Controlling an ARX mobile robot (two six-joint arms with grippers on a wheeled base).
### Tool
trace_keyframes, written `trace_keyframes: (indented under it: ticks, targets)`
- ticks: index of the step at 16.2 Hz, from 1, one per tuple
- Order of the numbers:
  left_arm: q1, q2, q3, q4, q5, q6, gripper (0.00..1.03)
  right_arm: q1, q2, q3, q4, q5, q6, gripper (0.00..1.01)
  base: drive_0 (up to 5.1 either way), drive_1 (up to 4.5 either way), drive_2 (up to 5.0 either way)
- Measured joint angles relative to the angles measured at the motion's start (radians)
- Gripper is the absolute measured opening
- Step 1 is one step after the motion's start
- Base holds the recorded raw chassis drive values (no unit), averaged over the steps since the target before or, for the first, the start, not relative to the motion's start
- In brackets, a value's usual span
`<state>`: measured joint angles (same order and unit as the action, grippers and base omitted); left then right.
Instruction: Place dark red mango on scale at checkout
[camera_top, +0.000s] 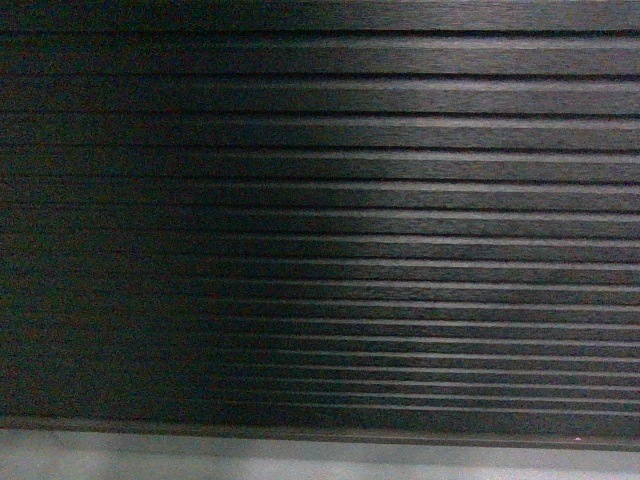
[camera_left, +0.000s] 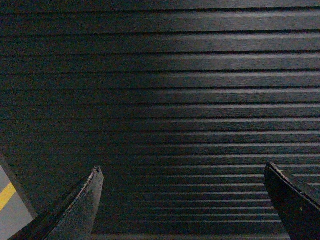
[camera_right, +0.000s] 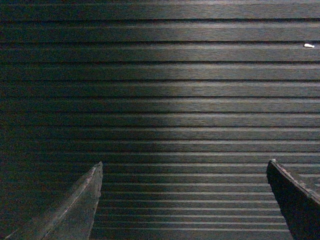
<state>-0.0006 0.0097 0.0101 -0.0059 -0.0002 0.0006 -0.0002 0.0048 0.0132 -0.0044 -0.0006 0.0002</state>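
The checkout (camera_top: 320, 200) is filling every view. Only its dark front with long ribs is showing, running side to side. The robot is facing it from very close, and the top surface is not showing at all. A grey strip at the bottom of the head view (camera_top: 300, 458) is showing under the ribs; it looks like the base.

The left hand (camera_left: 182, 200) is pointing at the ribs. Its two fingers (camera_left: 75, 210) are spread wide apart and nothing is sitting between them. The right hand (camera_right: 184, 197) is doing the same, with its fingers (camera_right: 75, 210) spread wide and holding nothing.

A bit of grey floor with a yellow line (camera_left: 6, 196) is peeking in at the left wrist view's corner. A tiny white speck (camera_right: 309, 45) is sitting on one rib in the right wrist view.

The dark red mango and the scale are not showing in any picture, so I cannot tell where they are.

What could go wrong: the robot is looking too low and too close. If it is rolling forward or lifting its arms blindly, the hands could bump the ribbed front or the edge of the surface above.
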Motion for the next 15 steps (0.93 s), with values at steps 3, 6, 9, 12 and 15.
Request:
trace_keyframes:
  ticks: [3, 6, 9, 12, 15]
  targets:
    - [0.000, 0.000, 0.000, 0.002, 0.000, 0.000, 0.98, 0.000, 0.000, 0.000, 0.001, 0.000, 0.000, 0.98, 0.0, 2.03, -2.0]
    - [0.000, 0.000, 0.000, 0.002, 0.000, 0.000, 0.98, 0.000, 0.000, 0.000, 0.000, 0.000, 0.000, 0.98, 0.0, 2.03, -2.0]
    - [0.000, 0.000, 0.000, 0.002, 0.000, 0.000, 0.98, 0.000, 0.000, 0.000, 0.001, 0.000, 0.000, 0.98, 0.0, 2.03, -2.0]
    - [0.000, 0.000, 0.000, -0.002, -0.001, 0.000, 0.98, 0.000, 0.000, 0.000, -0.003, 0.000, 0.000, 0.98, 0.0, 2.03, -2.0]
    - [0.000, 0.000, 0.000, 0.002, 0.000, 0.000, 0.98, 0.000, 0.000, 0.000, 0.000, 0.001, 0.000, 0.98, 0.0, 2.03, -2.0]
